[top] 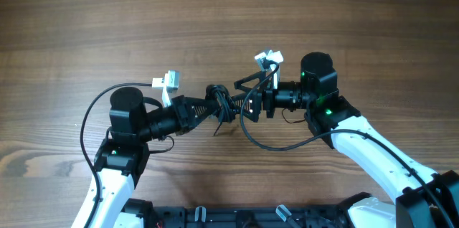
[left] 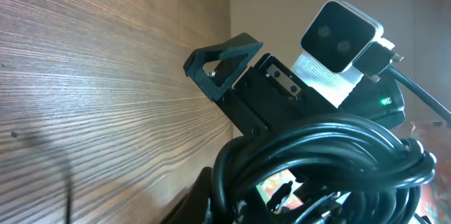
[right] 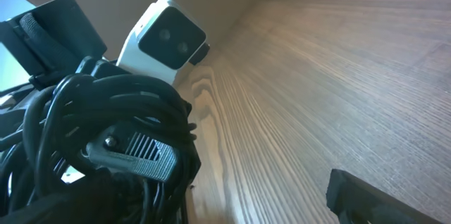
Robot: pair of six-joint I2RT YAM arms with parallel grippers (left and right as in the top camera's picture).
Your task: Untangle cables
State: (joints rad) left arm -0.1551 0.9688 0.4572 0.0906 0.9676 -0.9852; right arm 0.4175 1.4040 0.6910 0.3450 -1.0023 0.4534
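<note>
None of the cables [top: 219, 105] look free; all sit bunched mid-frame. Left gripper [top: 211, 107] pinches them, right gripper [top: 245, 101] stands spread.

No text, brand or number is readable on the cables [top: 219, 102] or table [top: 215, 13].
</note>
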